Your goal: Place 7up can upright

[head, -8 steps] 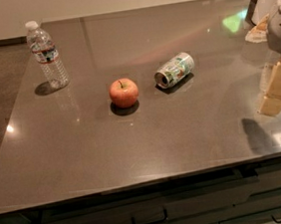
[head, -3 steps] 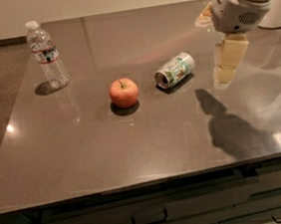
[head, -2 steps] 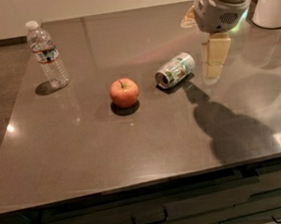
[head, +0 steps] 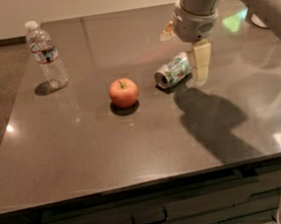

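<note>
Currently the can [head: 172, 70] lies sideways near the counter's [head: 85, 155] middle, gripper [head: 199, 67] just beside it. It is not upright.

red apple [head: 123, 92] mid-counter, water bottle [head: 47, 56] upright far left, dark countertop [head: 109, 152], drawers [head: 151, 215] below

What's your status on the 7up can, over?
7up can on its side, not upright. Gripper close beside its base end. Apple apart on the other side, not in the way.
</note>
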Motion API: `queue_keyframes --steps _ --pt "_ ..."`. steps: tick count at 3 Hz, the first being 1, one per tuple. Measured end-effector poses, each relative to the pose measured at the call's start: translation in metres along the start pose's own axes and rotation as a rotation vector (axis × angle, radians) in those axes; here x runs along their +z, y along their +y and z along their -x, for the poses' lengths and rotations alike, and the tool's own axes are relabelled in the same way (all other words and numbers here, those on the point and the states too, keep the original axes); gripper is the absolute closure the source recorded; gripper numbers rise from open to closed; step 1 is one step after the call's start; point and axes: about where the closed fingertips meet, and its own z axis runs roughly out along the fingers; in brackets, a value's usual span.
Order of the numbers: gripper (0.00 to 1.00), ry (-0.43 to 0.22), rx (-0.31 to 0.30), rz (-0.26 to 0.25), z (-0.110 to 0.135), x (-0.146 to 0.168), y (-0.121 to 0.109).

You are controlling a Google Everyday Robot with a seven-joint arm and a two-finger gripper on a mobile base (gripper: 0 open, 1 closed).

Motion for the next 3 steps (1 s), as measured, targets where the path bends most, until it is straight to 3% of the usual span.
queue_keyframes --steps 2,3 --pt "0.00 -0.005 -0.260 0.091 0.010 0.037 -0.008" --pt "0.00 0.005 -0.324 0.122 0.009 0.052 -0.013"
